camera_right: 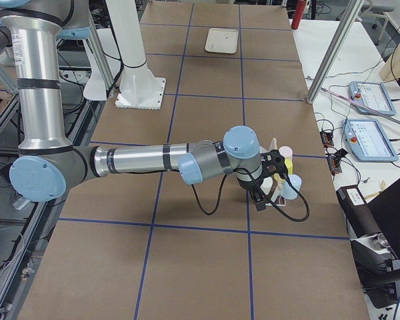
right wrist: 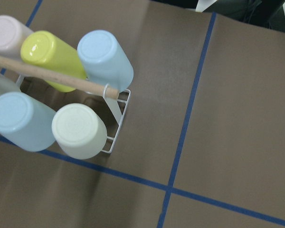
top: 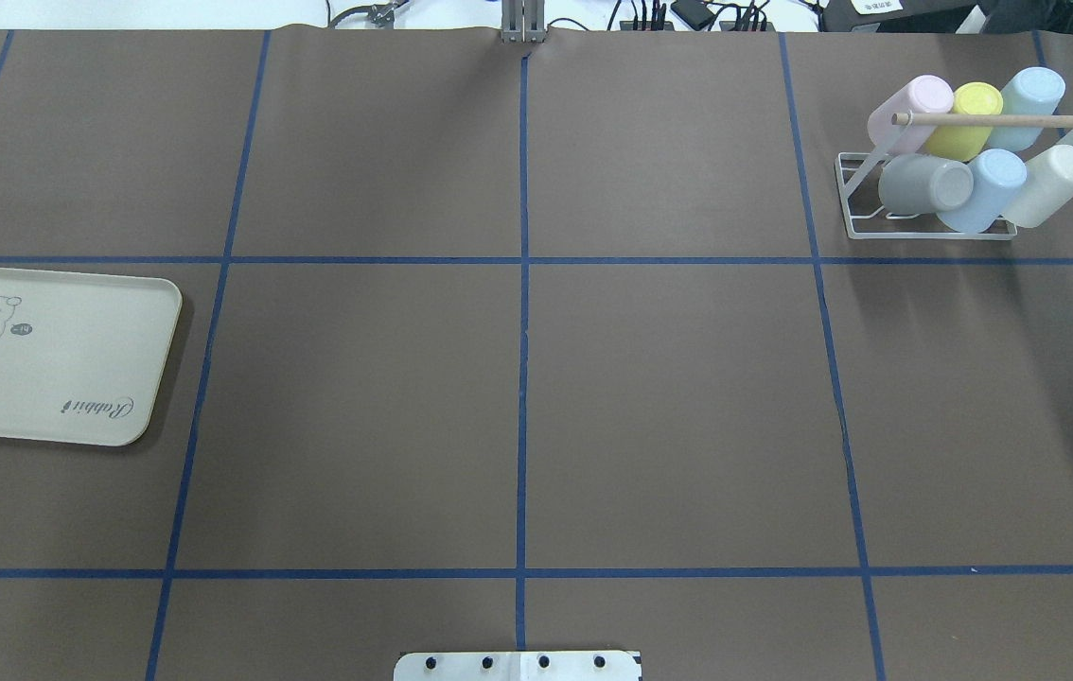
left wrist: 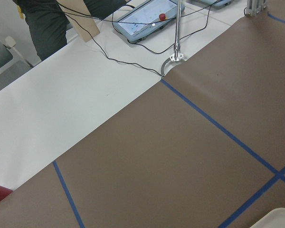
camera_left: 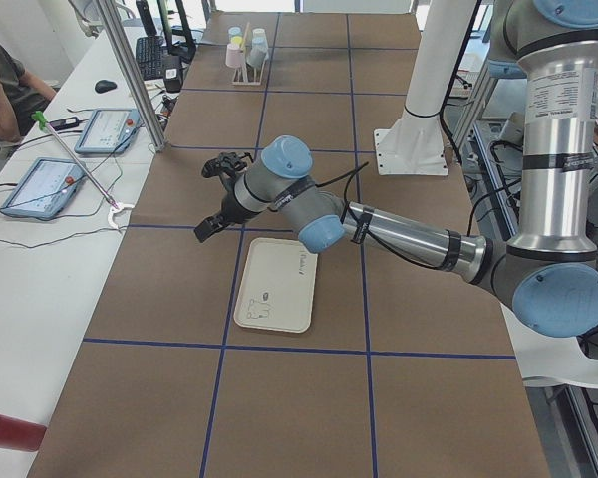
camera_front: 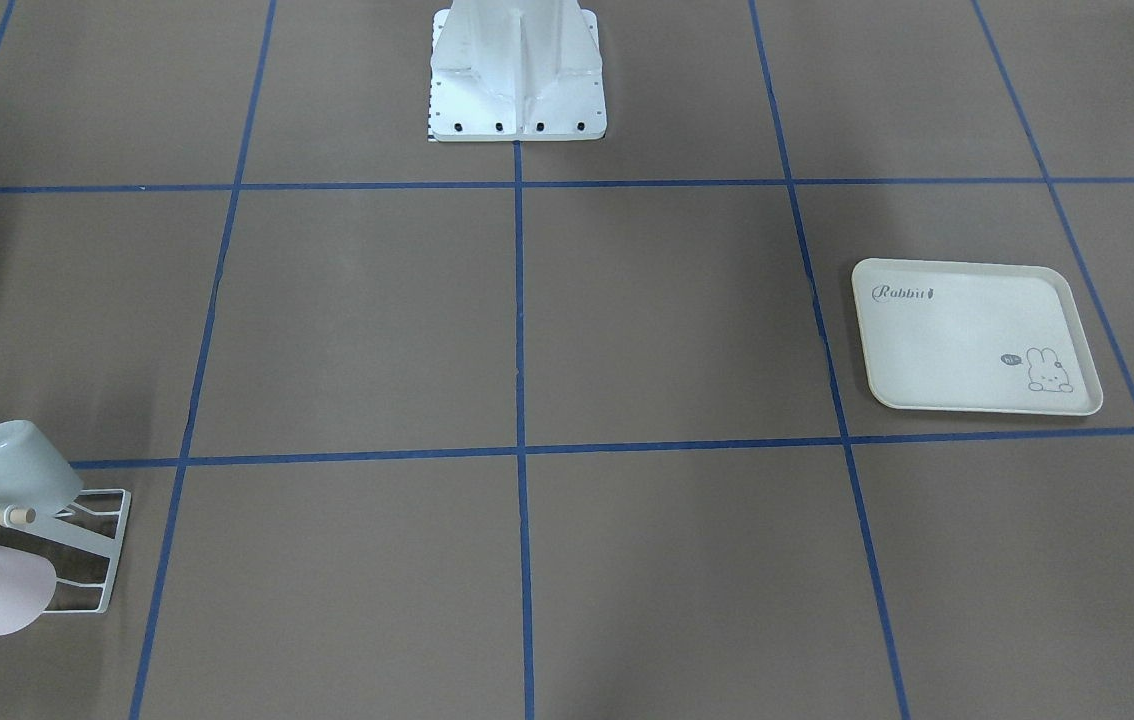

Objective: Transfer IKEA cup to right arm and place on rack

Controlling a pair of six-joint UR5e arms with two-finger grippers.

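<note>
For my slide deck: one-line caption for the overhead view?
Six pastel cups hang on the white wire rack, far right; the rabbit-print tray lies at left.

A cream rectangular plastic tray (top: 54,369) printed with a rabbit lies flat by the left end of the brown paper-covered counter (top: 357,407), which is gridded with blue tape. Two blue-edged tablets (camera_left: 108,129) and a red cylinder (camera_left: 5,430) lie on the adjoining white counter (camera_left: 40,289).

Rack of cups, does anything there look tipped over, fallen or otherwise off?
Nothing stands out. All six cups sit tilted, bases up, on the rack in two rows of three, and the wooden rod lies straight across its top.
</note>
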